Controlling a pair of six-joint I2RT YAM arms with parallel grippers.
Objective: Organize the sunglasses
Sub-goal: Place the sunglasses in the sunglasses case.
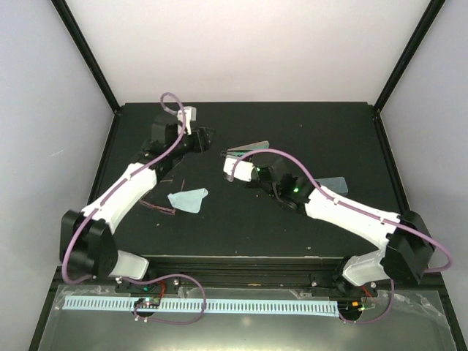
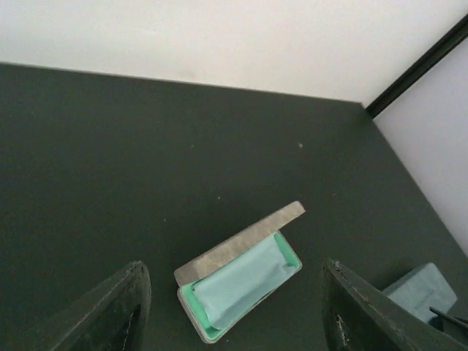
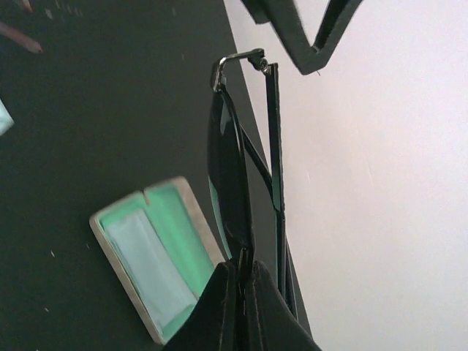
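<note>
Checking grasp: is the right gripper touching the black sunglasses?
Touching. The right wrist view shows the right gripper closed on the black sunglasses, pinching one end of the frame.

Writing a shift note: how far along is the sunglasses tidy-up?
Done: one case lies open. In hand: the right gripper pinches the black sunglasses near it. Left: casing them, then the pink-framed pair lying loose; the left gripper is open.

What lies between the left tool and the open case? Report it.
Only bare table: the left wrist view shows the open case ahead of the left tool, nothing before it.
</note>
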